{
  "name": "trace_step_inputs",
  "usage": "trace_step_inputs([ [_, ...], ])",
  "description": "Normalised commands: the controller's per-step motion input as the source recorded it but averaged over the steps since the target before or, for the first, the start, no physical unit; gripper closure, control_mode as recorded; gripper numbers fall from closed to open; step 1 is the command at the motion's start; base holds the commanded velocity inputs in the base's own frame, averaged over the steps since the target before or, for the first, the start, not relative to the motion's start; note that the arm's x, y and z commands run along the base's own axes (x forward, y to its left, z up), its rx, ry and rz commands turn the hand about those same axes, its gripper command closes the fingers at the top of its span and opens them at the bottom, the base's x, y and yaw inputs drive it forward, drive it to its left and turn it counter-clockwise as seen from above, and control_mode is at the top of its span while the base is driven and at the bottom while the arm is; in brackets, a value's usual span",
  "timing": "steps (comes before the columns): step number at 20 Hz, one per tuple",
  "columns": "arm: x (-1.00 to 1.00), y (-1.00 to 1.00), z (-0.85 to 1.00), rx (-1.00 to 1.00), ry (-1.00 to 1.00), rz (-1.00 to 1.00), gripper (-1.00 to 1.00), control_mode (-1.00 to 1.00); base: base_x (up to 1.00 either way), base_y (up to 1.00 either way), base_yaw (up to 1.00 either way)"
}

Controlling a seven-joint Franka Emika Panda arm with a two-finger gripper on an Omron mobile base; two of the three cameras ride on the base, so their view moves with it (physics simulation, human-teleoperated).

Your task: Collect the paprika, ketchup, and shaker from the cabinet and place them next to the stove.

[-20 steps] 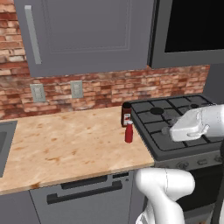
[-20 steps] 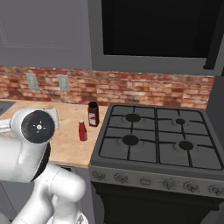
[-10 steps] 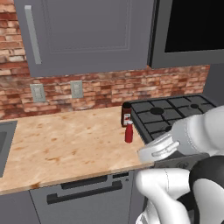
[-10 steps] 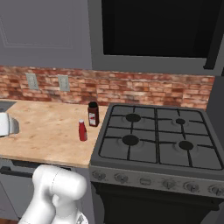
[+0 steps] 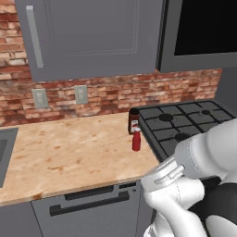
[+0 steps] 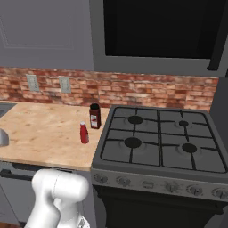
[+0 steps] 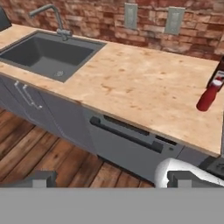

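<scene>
On the wooden desk (image 5: 69, 152), just left of the black stove (image 6: 160, 142): the paprika (image 5: 134, 121), upright, dark jar with black cap and pale label, close against the range's left edge. Just in front of it, slightly nearer the desk's front edge, the ketchup (image 5: 136, 140), a slim red bottle, also upright and a little apart from the jar. Same pair from the right side: paprika (image 6: 94, 116) behind, ketchup (image 6: 83, 132) ahead and to its left, both near the stove's corner. Above the desk, at upper left, the grey cabinet (image 5: 92, 37), door closed, slim vertical bar handle (image 5: 34, 37) near its left edge. Below it, a red brick backsplash (image 5: 111, 95) with two pale wall outlets (image 5: 81, 94). At far left of the desk, the rim of a sink (image 7: 43, 54) with a curved faucet (image 7: 54, 17) behind it. Low before the desk front, the gripper (image 7: 109, 178), jaws spread wide and holding nothing, its two dark fingertips (image 7: 41, 178) far apart over wooden floor planks (image 7: 39, 153). Ahead of them, a grey dishwasher front with a dark bar handle (image 7: 127, 133). At the right edge of the hand view, the ketchup (image 7: 208, 96), tilted by the camera's roll, with the paprika (image 7: 218, 72) partly cut off behind it.
</scene>
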Motion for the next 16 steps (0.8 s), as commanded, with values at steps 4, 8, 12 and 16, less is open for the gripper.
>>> trace_step_inputs([
  [4, -0.22, 0.08, -0.1, -0.01, -0.02, 0.0, -1.0, 1.0, -0.73, 0.44, 0.0],
  [8, 0.0, 0.0, 0.0, 0.0, 0.0, 0.0, -1.0, 1.0, -0.87, 0.97, 0.0],
  [12, 0.0, 0.0, 0.0, 0.0, 0.0, 0.0, -1.0, 1.0, -0.56, 1.0, 0.0],
  [16, 0.0, 0.0, 0.0, 0.0, 0.0, 0.0, -1.0, 1.0, -0.21, 1.0, 0.0],
])
